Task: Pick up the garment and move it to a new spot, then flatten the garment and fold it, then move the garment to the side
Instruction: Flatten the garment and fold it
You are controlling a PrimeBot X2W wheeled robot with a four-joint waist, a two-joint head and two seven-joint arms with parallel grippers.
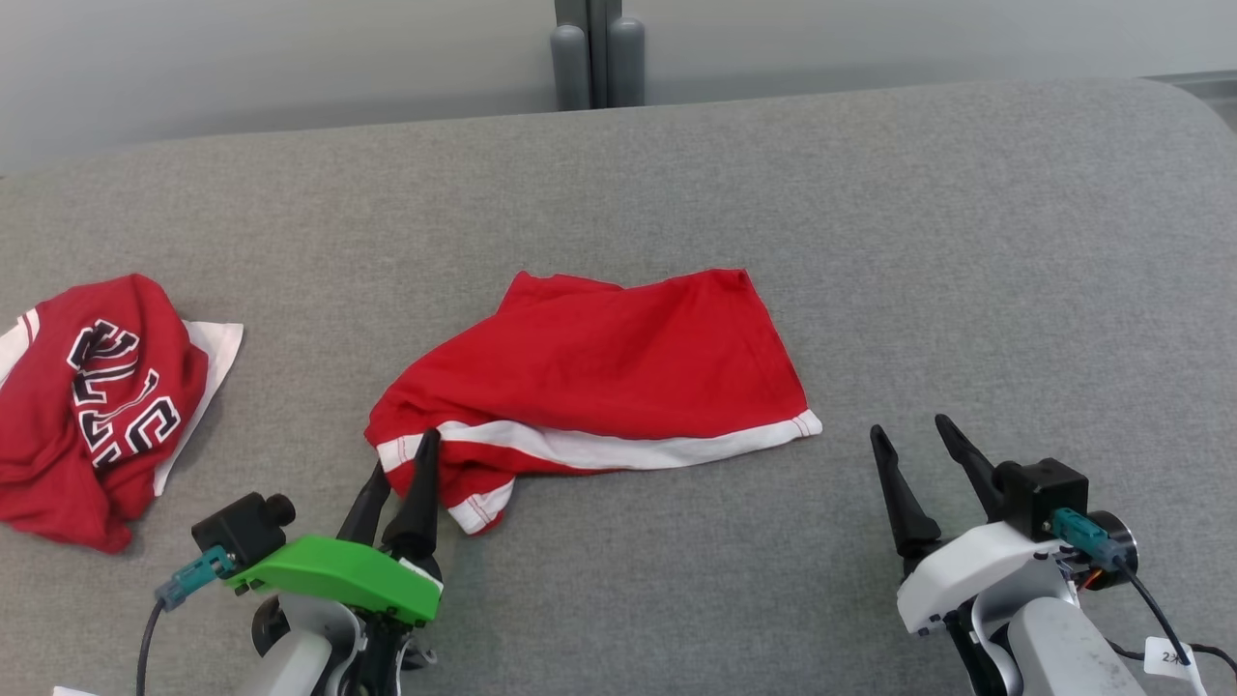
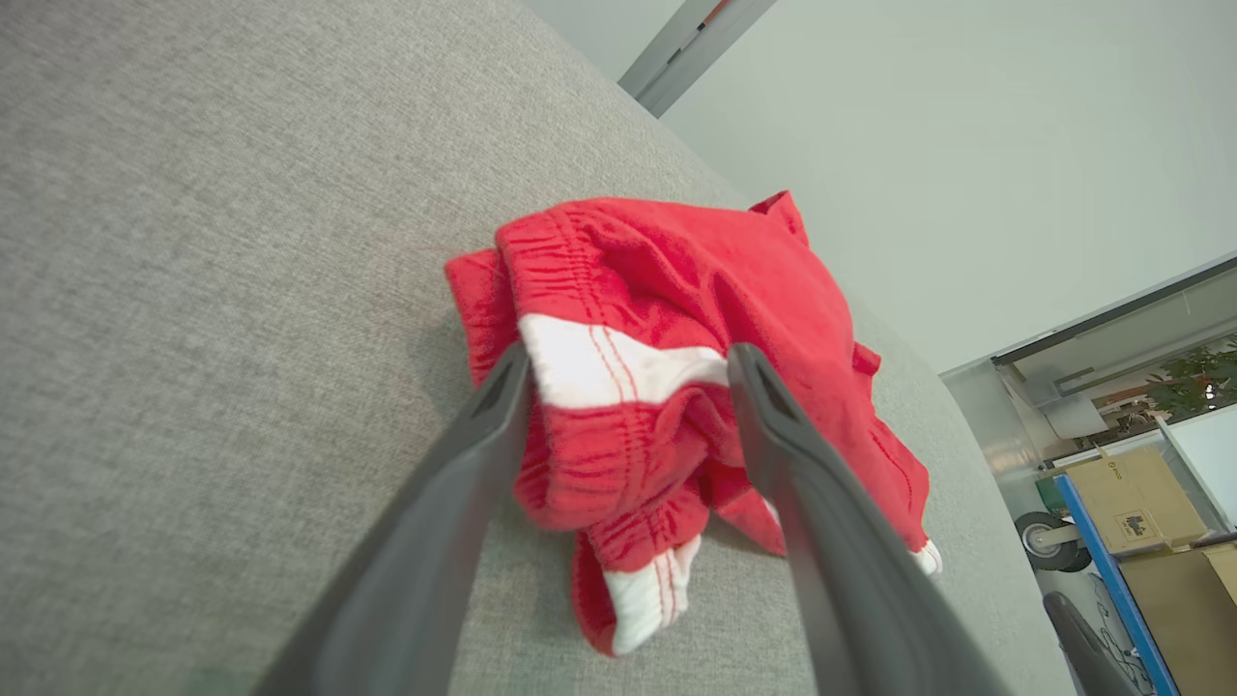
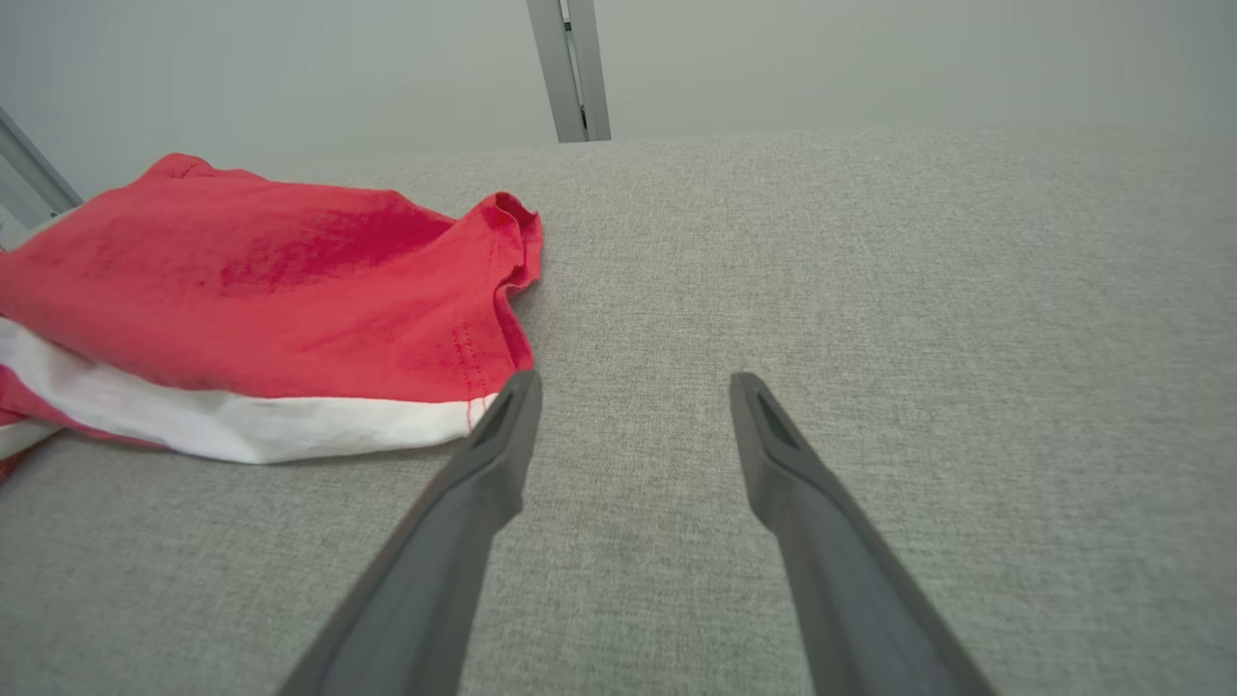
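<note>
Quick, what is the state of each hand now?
Left hand: open around the bunched end of red fabric shorts with white trim.
Right hand: open, empty.

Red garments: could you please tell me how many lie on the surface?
2. The white-striped red shorts lie centrally by the left end effector; a crumpled lettered red garment lies at far left. Nothing seems hidden.

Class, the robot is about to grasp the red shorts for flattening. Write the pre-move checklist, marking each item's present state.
1. Open left end effector: ok, jaws apart.
2. Fabric of red shorts between its fingers: ok, the bunched end sits there.
3. Open right end effector: ok, beside the shorts, not touching.
4. Shorts flat: not ok, left end crumpled.
5. Gap between red jersey and shorts: ok.
6. Contact of left end effector with grey cushion: cannot tell.
</note>
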